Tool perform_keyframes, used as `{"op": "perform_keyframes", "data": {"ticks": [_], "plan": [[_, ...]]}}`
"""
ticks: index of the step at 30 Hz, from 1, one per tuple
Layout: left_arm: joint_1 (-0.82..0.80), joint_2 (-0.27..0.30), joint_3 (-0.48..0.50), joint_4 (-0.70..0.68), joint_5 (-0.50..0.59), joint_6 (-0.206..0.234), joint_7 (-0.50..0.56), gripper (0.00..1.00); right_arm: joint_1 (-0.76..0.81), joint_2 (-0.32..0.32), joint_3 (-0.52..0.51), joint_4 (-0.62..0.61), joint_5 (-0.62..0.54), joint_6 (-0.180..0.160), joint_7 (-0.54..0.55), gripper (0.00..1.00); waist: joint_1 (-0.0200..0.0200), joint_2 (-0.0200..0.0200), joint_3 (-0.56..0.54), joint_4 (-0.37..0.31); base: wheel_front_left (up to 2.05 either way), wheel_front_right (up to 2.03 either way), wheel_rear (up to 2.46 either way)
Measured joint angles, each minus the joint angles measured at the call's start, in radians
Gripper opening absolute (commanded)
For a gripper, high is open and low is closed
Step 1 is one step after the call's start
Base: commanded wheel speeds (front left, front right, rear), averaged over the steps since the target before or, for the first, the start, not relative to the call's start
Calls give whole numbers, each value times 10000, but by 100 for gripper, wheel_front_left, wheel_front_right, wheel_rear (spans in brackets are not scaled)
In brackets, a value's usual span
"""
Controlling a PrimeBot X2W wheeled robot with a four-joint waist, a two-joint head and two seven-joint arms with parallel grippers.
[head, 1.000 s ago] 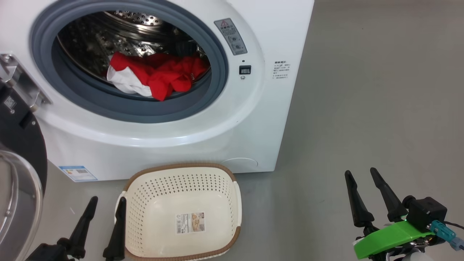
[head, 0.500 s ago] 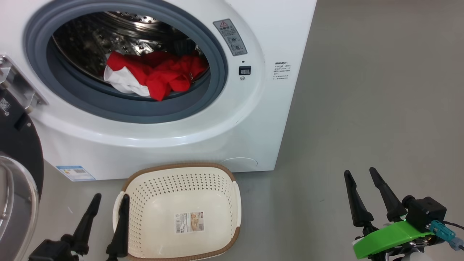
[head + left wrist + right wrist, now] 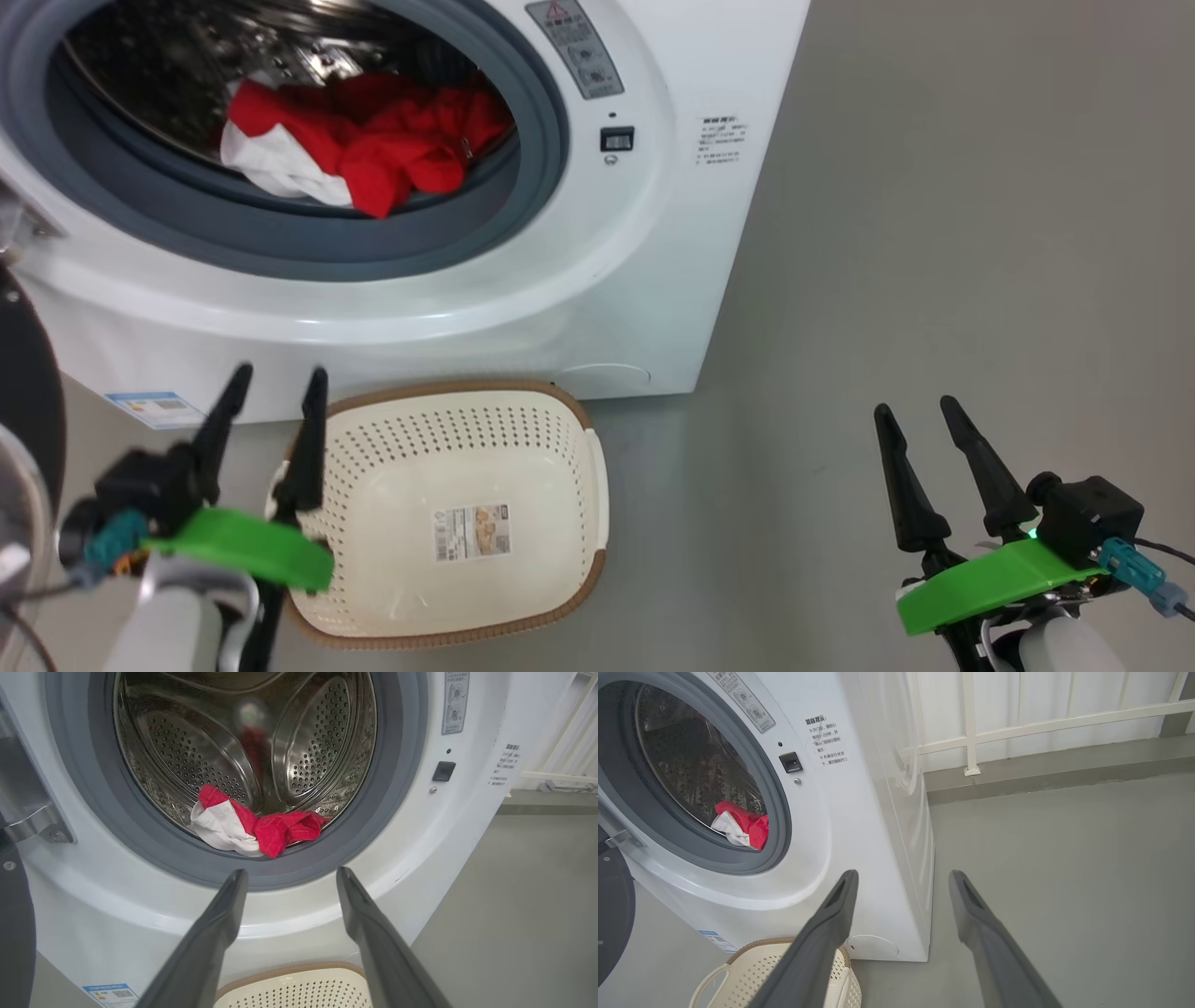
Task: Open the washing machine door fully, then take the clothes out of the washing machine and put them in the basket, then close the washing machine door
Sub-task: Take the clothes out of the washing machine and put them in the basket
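The white washing machine [image 3: 579, 280] stands with its mouth uncovered. The washing machine door [image 3: 23, 401], black-rimmed, is swung out at the far left. The red and white clothes [image 3: 364, 140] lie at the front of the steel drum, partly over the grey gasket. The cream basket [image 3: 467, 386] sits on the floor right in front of the machine with only a paper label inside. My left gripper [image 3: 282, 371] is open above the basket's left rim, pointing at the machine. In the left wrist view the left gripper [image 3: 292, 871] aims just under the clothes [image 3: 261, 828]. My right gripper [image 3: 913, 405] is open over bare floor to the right.
Grey floor [image 3: 934, 233] stretches to the right of the machine. Behind it, the right wrist view shows a white railing and wall [image 3: 1017, 723] beyond the right gripper [image 3: 902, 872]. The open door [image 3: 612, 914] takes up room at the left.
My left gripper has moved forward toward the machine; its green wrist piece now shows. The head camera has shifted, so the machine sits further left. The right gripper has moved too.
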Motion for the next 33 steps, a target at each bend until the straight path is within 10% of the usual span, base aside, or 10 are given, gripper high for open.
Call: {"op": "perform_keyframes", "data": {"ticks": [33], "plan": [[-9423,907,-1139,8495,1281,376,1066,100,-2004,52,970,-261,1248,0,-21,100,-1,0,3043,-1718,0,0,0]]}}
